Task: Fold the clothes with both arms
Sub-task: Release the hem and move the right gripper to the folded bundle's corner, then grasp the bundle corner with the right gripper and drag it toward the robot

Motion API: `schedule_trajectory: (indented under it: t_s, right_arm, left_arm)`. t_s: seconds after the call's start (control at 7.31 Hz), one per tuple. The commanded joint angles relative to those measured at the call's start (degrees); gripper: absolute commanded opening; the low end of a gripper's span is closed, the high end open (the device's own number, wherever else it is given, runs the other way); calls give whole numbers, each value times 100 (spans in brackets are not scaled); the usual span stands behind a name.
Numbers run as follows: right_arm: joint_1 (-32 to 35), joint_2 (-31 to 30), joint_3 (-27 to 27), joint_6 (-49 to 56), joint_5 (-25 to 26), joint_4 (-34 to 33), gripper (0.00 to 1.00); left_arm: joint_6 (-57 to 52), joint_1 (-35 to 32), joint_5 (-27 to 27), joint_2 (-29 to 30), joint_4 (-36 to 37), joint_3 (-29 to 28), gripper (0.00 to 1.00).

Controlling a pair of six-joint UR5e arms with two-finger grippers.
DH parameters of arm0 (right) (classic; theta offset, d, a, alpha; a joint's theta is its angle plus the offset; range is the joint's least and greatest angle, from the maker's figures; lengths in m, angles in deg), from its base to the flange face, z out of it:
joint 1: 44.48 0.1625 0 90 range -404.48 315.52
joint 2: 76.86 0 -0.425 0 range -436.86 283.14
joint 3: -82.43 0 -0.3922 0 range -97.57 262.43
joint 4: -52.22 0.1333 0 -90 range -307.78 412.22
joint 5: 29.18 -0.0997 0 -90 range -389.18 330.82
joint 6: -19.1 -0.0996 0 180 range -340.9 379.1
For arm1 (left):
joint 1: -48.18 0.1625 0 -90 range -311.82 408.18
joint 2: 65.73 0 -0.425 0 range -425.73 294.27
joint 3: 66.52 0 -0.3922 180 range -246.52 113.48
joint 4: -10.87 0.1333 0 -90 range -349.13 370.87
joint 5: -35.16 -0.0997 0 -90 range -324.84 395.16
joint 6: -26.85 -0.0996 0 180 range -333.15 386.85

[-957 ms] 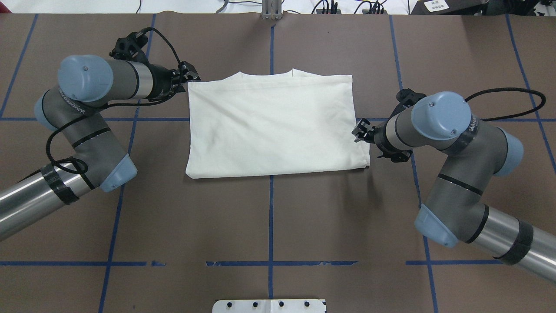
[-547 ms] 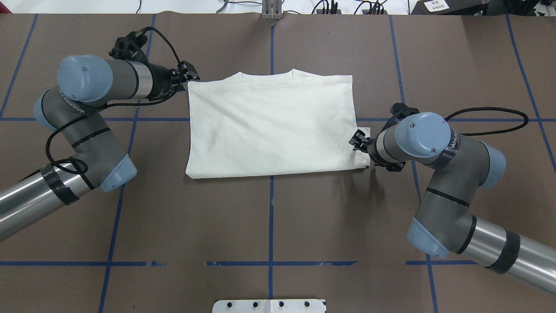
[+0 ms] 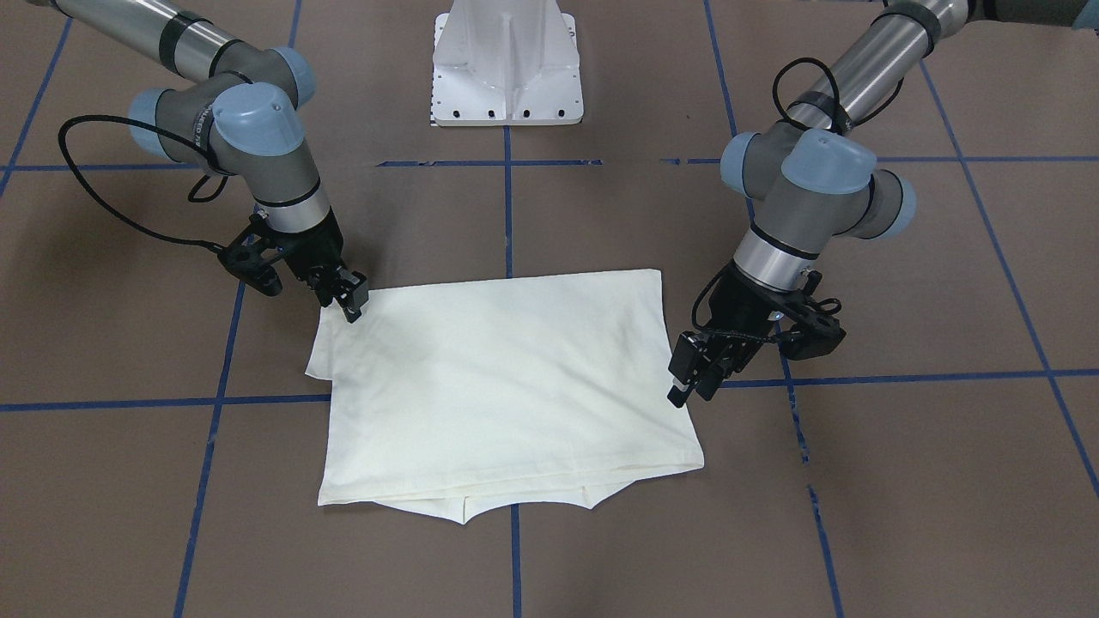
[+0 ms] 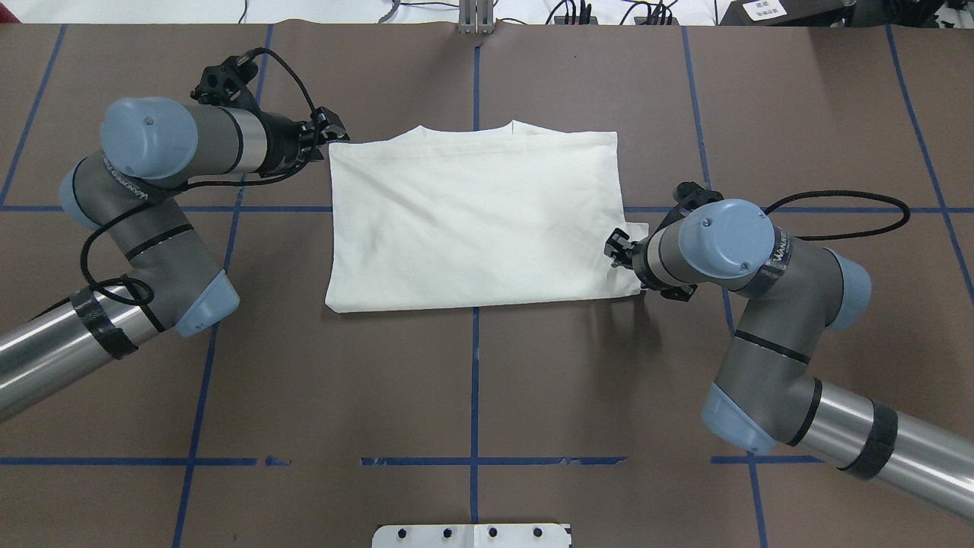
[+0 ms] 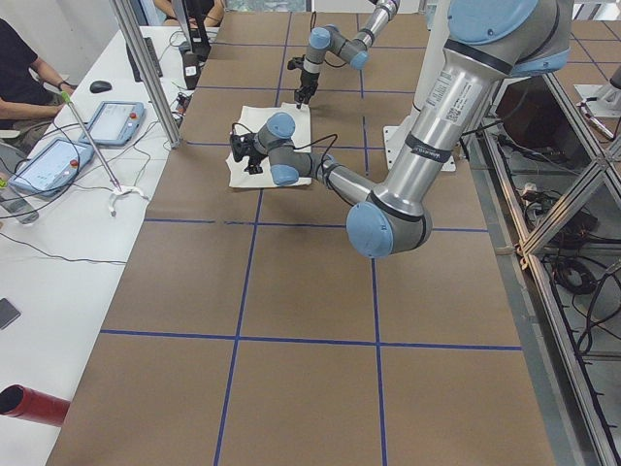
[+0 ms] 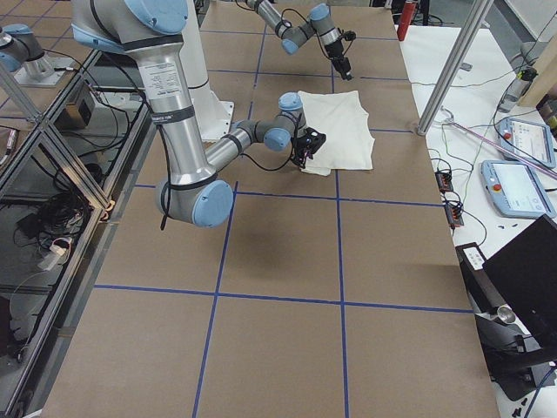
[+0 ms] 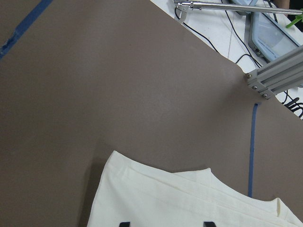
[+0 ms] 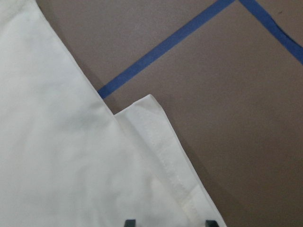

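Note:
The clothes are one cream shirt (image 4: 472, 221) folded into a rectangle, plain side up, its collar at the far edge. No print shows. My left gripper (image 4: 338, 137) stands open at the shirt's far left corner. In the left wrist view that corner (image 7: 189, 203) lies just ahead of its spread fingertips (image 7: 124, 223). My right gripper (image 4: 611, 253) is open over the shirt's right edge, near the hem flap (image 8: 161, 142) that sticks out. In the front view the shirt (image 3: 506, 386) lies between the left gripper (image 3: 691, 390) and the right gripper (image 3: 350, 307).
Brown table cover with a grid of blue tape lines (image 4: 475, 380). The white pedestal base (image 3: 506, 69) stands at the robot's edge. Beyond the far edge, a white bench carries tablets (image 5: 112, 121) and cables, with a seated person (image 5: 19, 68) and aluminium posts (image 5: 146, 68).
My right arm has swung toward the robot's side, carrying its gripper along the shirt's right edge and slightly inward over the cloth. The left arm and the shirt have stayed still.

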Motion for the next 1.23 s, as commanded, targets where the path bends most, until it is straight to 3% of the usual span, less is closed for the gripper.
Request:
schedule_trajectory:
  t_s: [0.0,0.55,0.82,1.09]
  right_arm:
    - [-46,-55,88,-18,-11,7,0]
    - [-178,-529,560,53,-81,7,0]
    - [-422,-1317,1690,35,-318,-2,0]
    - [-1009,-2422,3392,-322,-1158,-19,0]
  left_arm:
    - [-9,0,0,-1,6,-13,60]
    - [26,9,0,26,-2,-21,60]
    - [44,9,9,69,-11,13,60]
    - [377,-8,53,70,-185,319,60]
